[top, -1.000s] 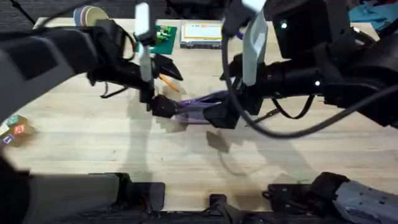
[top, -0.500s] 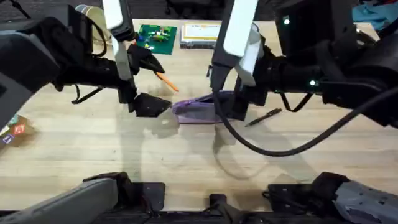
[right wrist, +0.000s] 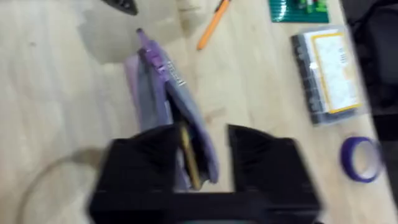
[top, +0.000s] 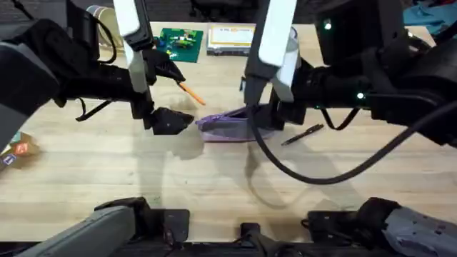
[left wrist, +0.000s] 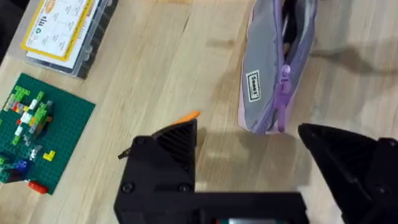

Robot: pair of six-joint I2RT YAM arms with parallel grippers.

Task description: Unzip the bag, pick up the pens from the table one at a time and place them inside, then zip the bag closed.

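we see the left gripper [left wrist: 249, 146] spread open beside the bag [top: 227, 126]. the right gripper [right wrist: 200, 146] straddles the bag's far end, jaws parted. the orange pen [top: 191, 93] lies on the table [top: 214, 178].

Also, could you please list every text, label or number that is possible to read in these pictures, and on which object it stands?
No text can be read with certainty.
Small white tag on the bag: dark letters, too small to read.
Yellow-bordered label on the clear plastic case: lines of print, too small to read.
Colored printing on the block at the table edge: blurred.

No legible text: small label on the bag [left wrist: 271, 74] unreadable.
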